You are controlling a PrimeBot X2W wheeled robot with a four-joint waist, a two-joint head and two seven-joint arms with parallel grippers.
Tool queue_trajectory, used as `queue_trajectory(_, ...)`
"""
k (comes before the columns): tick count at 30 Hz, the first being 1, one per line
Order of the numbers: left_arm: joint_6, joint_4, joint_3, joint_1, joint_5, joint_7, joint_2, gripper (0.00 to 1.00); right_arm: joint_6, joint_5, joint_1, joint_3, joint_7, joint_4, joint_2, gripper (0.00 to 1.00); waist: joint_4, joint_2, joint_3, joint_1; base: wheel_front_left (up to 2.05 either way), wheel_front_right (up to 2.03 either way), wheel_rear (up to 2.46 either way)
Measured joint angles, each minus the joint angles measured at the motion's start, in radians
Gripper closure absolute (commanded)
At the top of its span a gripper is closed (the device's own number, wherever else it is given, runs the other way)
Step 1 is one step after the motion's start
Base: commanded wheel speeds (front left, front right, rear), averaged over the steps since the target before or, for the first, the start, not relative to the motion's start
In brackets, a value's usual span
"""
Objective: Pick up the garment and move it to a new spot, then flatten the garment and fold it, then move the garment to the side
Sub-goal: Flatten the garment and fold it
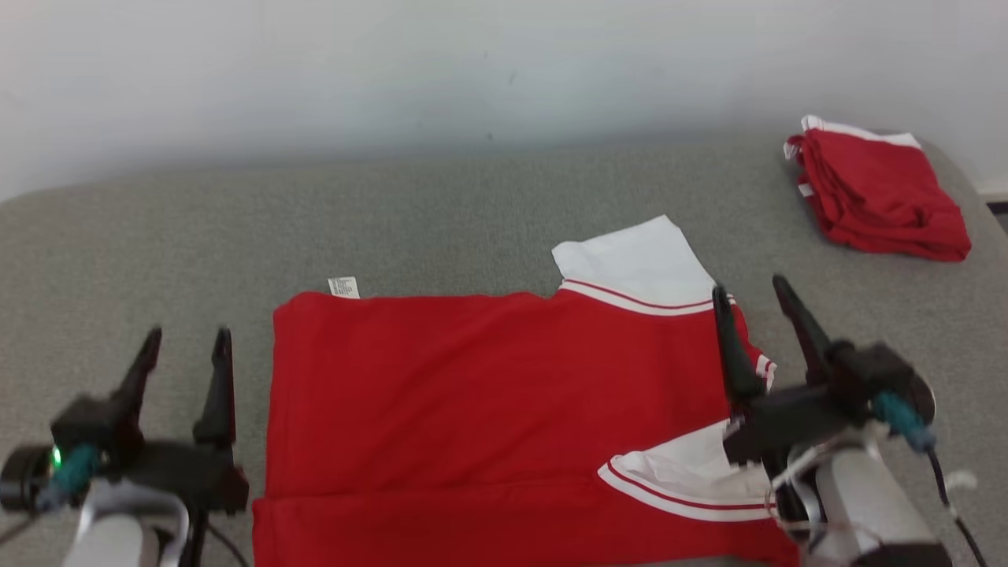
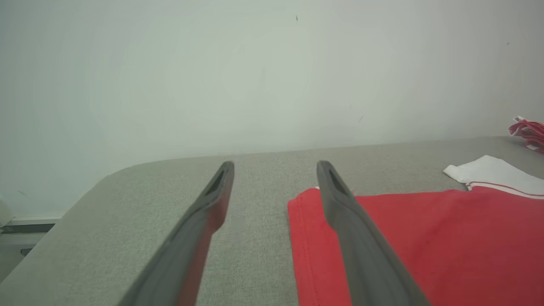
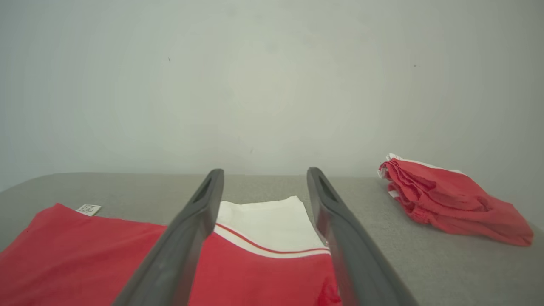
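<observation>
A red garment (image 1: 488,394) with white sleeves lies spread flat on the grey table (image 1: 197,228), its label poking out at the far left corner. My left gripper (image 1: 187,340) hovers open just left of its left edge; in the left wrist view the garment (image 2: 425,238) lies under the right finger (image 2: 340,204). My right gripper (image 1: 752,290) stands open over the right side, above the white sleeve (image 3: 263,225). Nothing sits between either pair of fingers.
A second red and white garment (image 1: 878,193), folded and bunched, lies at the far right corner of the table, also seen as the folded pile (image 3: 450,199) in the right wrist view. A pale wall (image 1: 472,71) rises behind the table's far edge.
</observation>
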Motion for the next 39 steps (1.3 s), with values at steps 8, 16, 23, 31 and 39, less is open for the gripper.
queue_trajectory(8, -0.056, 0.138, -0.029, -0.281, -0.112, 0.156, 0.036, 0.00, 0.000, 0.030, -0.344, 0.039, 0.026, 0.259, -0.031, 0.00, -0.019, 0.0002, 0.114, 0.0002, 0.00, 0.00, 0.00)
queue_trajectory(16, -0.069, 0.241, -0.120, -0.432, -0.287, 0.323, 0.084, 0.00, 0.000, 0.038, -0.564, 0.105, 0.026, 0.499, -0.044, 0.00, -0.043, 0.0003, 0.219, 0.0004, 0.00, 0.00, 0.00)
queue_trajectory(23, -0.070, 0.272, -0.173, -0.436, -0.419, 0.411, 0.116, 0.00, 0.000, 0.063, -0.643, 0.140, 0.006, 0.629, -0.045, 0.00, -0.057, 0.0003, 0.249, 0.0003, 0.00, 0.00, 0.00)
queue_trajectory(31, -0.070, 0.312, -0.204, -0.441, -0.490, 0.459, 0.124, 0.00, 0.000, 0.079, -0.692, 0.176, 0.000, 0.707, -0.046, 0.00, -0.053, 0.0001, 0.255, 0.0001, 0.00, 0.00, 0.00)
queue_trajectory(39, -0.071, 0.358, -0.216, -0.493, -0.513, 0.457, 0.115, 0.00, 0.000, 0.081, -0.751, 0.224, -0.001, 0.769, -0.040, 0.00, -0.062, 0.0001, 0.283, 0.0001, 0.00, 0.00, 0.00)
